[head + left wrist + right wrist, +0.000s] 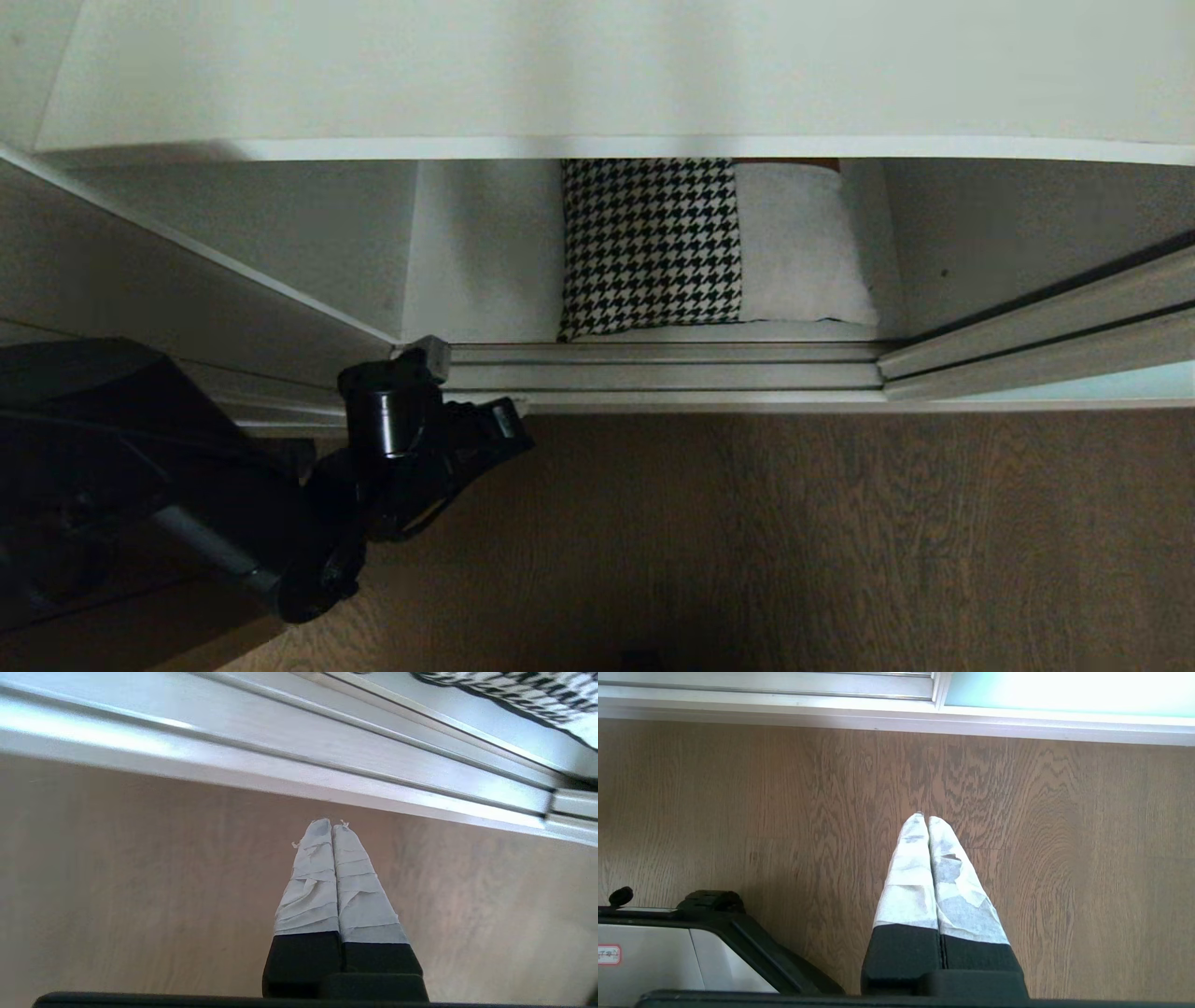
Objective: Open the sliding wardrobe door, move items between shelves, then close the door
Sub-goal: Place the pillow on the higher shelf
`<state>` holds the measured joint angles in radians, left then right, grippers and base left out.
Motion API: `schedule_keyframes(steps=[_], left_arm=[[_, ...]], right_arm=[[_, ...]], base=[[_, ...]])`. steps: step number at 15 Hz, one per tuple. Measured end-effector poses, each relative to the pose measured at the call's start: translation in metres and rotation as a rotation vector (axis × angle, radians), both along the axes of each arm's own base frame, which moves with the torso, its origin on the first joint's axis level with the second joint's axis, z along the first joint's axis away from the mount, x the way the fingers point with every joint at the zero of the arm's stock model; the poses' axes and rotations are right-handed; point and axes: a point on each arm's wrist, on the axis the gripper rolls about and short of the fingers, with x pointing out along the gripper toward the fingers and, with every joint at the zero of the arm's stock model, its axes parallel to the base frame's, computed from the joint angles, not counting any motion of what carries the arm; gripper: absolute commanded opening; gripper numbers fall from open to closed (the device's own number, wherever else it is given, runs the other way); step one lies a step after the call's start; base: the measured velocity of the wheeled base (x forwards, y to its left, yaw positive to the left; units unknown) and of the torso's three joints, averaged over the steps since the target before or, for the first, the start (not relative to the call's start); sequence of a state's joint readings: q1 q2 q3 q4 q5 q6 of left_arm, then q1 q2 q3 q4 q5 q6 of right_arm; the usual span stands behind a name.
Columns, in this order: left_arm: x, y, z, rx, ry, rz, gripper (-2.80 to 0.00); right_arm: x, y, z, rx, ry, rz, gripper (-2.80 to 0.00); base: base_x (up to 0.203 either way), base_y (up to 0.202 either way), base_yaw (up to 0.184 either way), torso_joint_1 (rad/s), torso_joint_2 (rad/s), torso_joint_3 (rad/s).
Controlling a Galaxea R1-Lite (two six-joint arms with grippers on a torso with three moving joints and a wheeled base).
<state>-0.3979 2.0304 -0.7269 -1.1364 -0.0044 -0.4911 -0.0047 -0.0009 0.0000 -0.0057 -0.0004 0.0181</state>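
Observation:
The sliding wardrobe door (1102, 381), pale aqua glass in a silver frame, stands slid to the right, leaving the wardrobe open. Inside, the cushion (653, 247), houndstooth with a light-grey patch, lies on the lower shelf (485, 271), its far end hidden under the upper shelf (597, 75). My left arm (411, 439) hangs low at the left end of the opening. The left gripper (331, 826) is shut and empty above the floor, just short of the track, with the cushion's edge (523, 690) well off to one side. The right gripper (924, 817) is shut and empty over the floor, facing the door (1064, 690).
A ridged silver floor track (653, 373) runs along the wardrobe's front. A white-grey side wall panel (187, 280) bounds the opening on the left. Brown wood floor (794, 541) lies in front. My own base (668, 947) shows beside the right gripper.

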Motion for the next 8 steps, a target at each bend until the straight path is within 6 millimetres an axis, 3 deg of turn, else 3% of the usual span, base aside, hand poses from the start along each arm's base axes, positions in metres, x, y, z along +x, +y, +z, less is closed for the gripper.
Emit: schedule_keyframes(steps=[1,8], left_arm=[[0.006,-0.003,-0.001,-0.002,-0.003,-0.019,0.0],[0.039,-0.018,0.004,-0.017,-0.072,-0.056,0.0]], right_arm=[[0.0,0.0,0.0,0.0,0.0,0.0,-2.8],[0.0,0.0,0.0,-0.001,0.0,0.0,-2.8]], base=[[0.0,0.0,0.0,0.0,0.0,0.0],[0.0,0.0,0.0,0.0,0.0,0.0]])
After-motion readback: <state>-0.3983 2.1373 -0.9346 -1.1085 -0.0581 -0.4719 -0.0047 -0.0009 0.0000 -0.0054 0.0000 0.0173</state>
